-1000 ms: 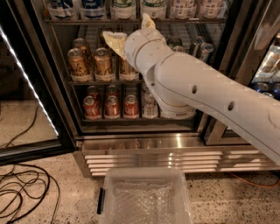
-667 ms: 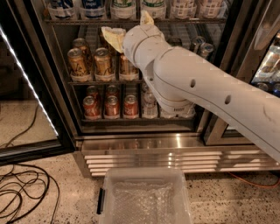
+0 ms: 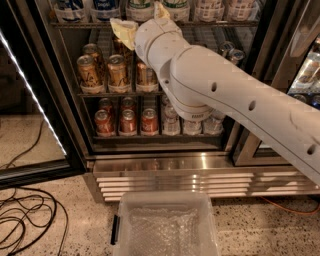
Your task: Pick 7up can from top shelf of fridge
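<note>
The fridge (image 3: 200,172) stands open in front of me. Its top shelf (image 3: 75,23) runs along the upper edge of the view and carries blue-and-white cans (image 3: 105,6) on the left. To their right are white-green 7up cans (image 3: 140,5), of which only the lower parts show. My gripper (image 3: 142,19) is at the end of the white arm, raised to the shelf's front rail just below a 7up can. Its cream fingers (image 3: 122,30) stand apart and hold nothing.
The rack below holds gold-brown cans (image 3: 117,72). Under it is a rack of red cans (image 3: 127,120) and pale ones. The open glass door (image 3: 30,125) stands at the left. A clear plastic bin (image 3: 165,227) sits on the floor in front, with black cables (image 3: 25,220) at lower left.
The arm has risen and moved slightly left, with the gripper staying close to the top shelf's rail.
</note>
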Robot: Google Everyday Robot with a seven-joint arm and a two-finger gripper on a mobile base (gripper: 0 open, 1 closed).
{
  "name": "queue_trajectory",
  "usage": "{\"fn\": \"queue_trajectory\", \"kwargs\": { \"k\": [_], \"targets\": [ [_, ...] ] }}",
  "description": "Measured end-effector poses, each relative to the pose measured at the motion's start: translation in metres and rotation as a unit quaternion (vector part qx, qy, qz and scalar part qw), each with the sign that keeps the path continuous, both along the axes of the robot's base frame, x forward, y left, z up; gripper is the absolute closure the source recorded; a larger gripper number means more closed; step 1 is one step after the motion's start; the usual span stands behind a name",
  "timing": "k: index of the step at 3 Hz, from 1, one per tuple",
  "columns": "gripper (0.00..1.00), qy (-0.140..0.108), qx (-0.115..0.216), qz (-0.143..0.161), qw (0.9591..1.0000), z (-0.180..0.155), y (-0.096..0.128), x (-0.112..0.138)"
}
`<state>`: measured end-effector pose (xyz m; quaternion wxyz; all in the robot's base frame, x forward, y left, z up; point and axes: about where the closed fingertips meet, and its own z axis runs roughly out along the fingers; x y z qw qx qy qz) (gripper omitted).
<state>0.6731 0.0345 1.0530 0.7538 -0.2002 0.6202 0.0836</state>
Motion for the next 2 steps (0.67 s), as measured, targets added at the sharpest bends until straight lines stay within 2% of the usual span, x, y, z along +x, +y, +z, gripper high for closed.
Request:
{"fn": "queue_trajectory", "kwargs": {
  "k": [2],
  "targets": [
    [0.3,-0.003,0.01,0.013,0.9999,0.0107,0.0206,0.009]
  ]
}}
